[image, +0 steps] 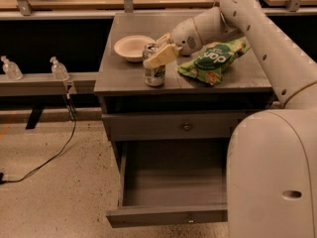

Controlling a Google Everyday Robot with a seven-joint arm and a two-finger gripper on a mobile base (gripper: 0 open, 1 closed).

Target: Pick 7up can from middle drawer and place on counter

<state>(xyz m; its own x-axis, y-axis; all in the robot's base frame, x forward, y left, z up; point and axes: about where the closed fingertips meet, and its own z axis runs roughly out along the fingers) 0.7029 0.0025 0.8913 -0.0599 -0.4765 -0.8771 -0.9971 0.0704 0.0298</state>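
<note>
My tool (154, 54) reached in from the right over the grey table (121, 78), at the end of my white arm (257, 33). Its tan fingers (166, 57) were opening around the upper part of the 7up can (155, 74), one finger crossing the front of the can just below the lid. The can stood upright near the table's front edge, left of the middle. Its base seemed to rest on the table, though I could not be sure from this angle.

Just behind the can, toward the left edge, sat a shallow pale bowl (132, 47), apart from the can. A crumpled green snack bag (213, 61) lay right of the can, spreading toward the table's right edge.

Below the table's front edge, a drawer front with a small round knob (186, 127) was shut. Under that, the middle drawer (173, 185) was pulled out, its grey floor showing. To the left of the cabinet, two small clear bottles (59, 69) stood on a low ledge, and a dark cable (49, 157) trailed across the speckled floor.
</note>
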